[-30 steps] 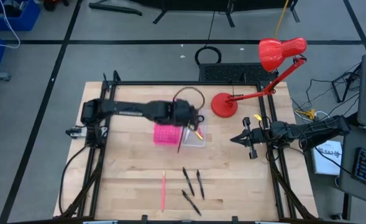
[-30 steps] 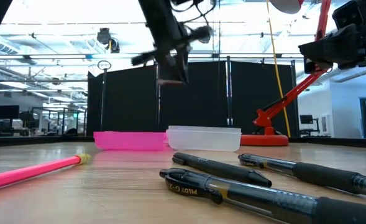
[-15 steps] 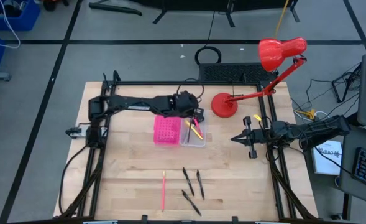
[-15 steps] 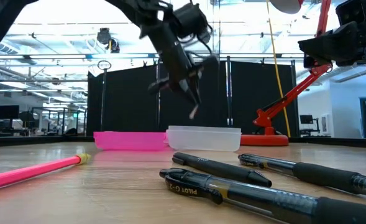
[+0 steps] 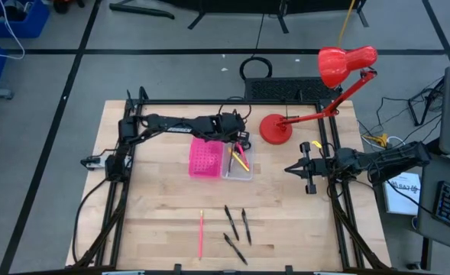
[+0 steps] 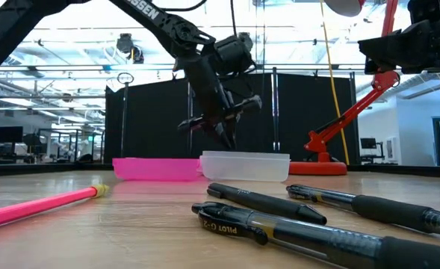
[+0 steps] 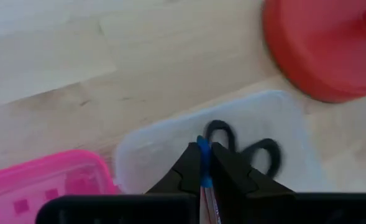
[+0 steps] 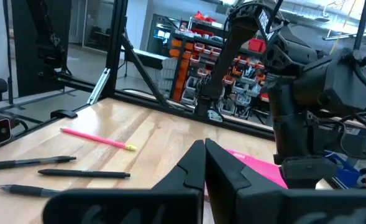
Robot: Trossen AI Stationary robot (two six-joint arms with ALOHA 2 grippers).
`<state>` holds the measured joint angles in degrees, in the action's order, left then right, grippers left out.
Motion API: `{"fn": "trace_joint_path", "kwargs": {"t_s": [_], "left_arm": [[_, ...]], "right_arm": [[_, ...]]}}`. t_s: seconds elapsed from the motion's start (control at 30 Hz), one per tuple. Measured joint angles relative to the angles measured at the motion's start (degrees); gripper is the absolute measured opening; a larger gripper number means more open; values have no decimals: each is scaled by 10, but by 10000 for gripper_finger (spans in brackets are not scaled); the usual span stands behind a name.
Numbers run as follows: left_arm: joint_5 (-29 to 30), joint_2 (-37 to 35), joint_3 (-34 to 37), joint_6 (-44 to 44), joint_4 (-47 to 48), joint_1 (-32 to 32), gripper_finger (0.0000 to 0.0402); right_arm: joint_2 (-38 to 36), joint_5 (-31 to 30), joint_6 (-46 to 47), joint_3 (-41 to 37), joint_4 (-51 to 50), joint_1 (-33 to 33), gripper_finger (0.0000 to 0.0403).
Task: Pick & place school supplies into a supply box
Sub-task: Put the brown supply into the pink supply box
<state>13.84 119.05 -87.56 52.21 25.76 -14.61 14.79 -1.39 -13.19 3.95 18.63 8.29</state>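
Note:
My left gripper hangs over the far end of the supply box, shut on a blue pen. The box is a translucent tray that rests flat on the table. It holds black-handled scissors and yellow and pink-red pens. On the near part of the table lie a pink pencil and three black pens. My right gripper waits shut at the table's right edge. My left gripper pinches the blue pen between its two fingers. The pen's blue end shows just past the fingertips, and some of its barrel shows between the fingers. The fingers slant down from the table's left side. The pen's lower end is inside the box.
A bright pink perforated rectangle lies against the box's left side. A red desk lamp stands with its base just right of my left gripper, its arm reaching over the table's far right corner.
My left gripper has sunk and gone toward the table's far edge, from high over the pink rectangle and box to low above the box's far end. It has carried the pen along, shut on it throughout.

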Motion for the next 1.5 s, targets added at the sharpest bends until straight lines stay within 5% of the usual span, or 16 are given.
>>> {"fn": "trace_joint_path", "kwargs": {"t_s": [0.4, 1.03, 1.5], "left_arm": [[6, -2, 0, -22, 9, 10, 41], [-14, -8, -1, -71, 28, 10, 158], [-18, -23, -1, -108, 46, -3, 170]], "right_arm": [[0, 0, 15, 0, -14, 0, 0], [0, 0, 35, 0, -14, 0, 0], [0, 0, 24, 0, -14, 0, 0]]}}
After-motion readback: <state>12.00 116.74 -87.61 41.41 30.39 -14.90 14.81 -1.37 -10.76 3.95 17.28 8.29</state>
